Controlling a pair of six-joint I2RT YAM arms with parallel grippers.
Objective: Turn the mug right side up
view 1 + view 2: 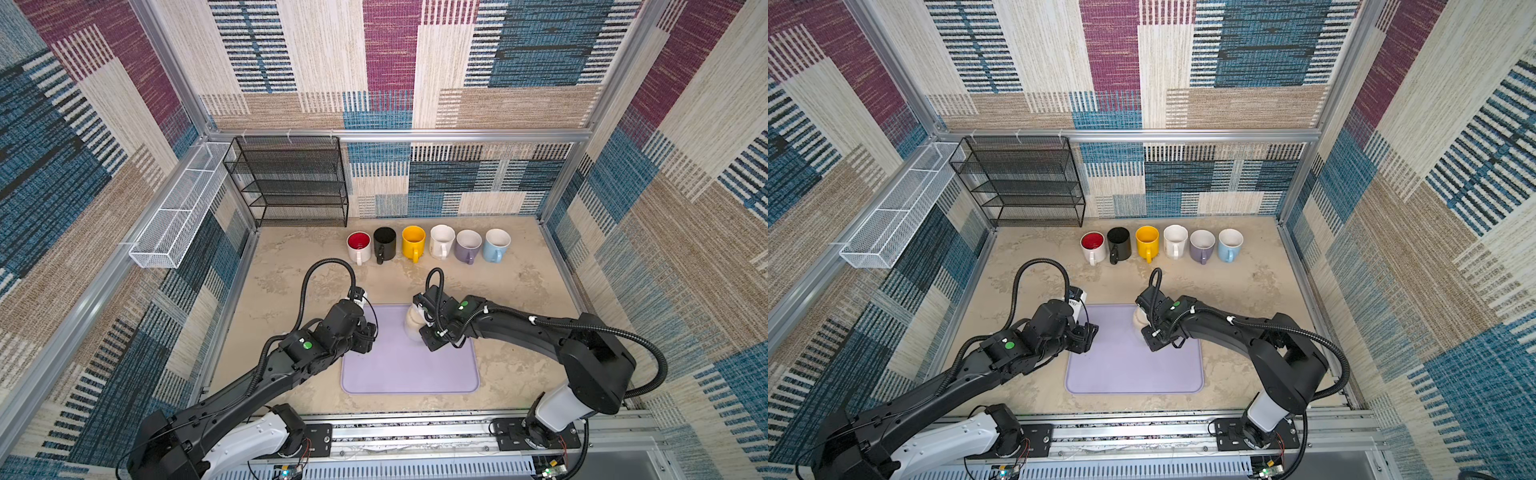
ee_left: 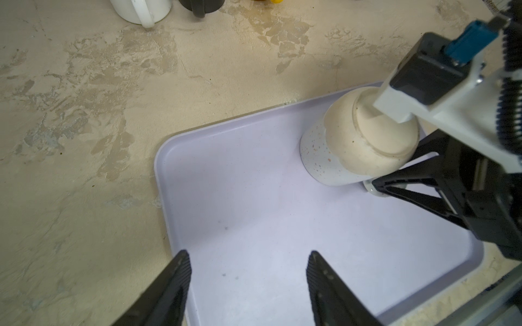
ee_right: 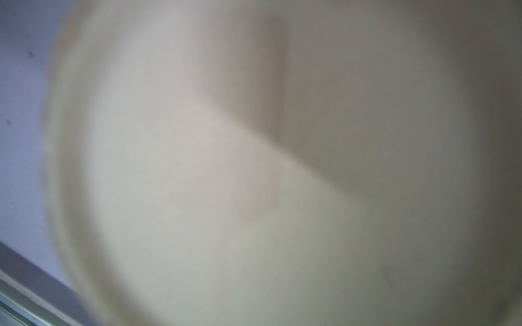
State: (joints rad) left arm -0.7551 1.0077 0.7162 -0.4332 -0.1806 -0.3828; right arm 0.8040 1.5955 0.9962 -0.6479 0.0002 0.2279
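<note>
Mug (image 2: 367,135) sits upside down near the tray's (image 2: 254,183) far edge. Right gripper (image 2: 380,183) looks pinched on its handle; left gripper (image 2: 248,254) hangs spread over the tray, empty.

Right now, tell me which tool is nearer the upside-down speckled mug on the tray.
Right. The right tool sits at the handle of the mug, low by the tray. The left tool hangs open over the tray's other side, clear of the mug.
</note>
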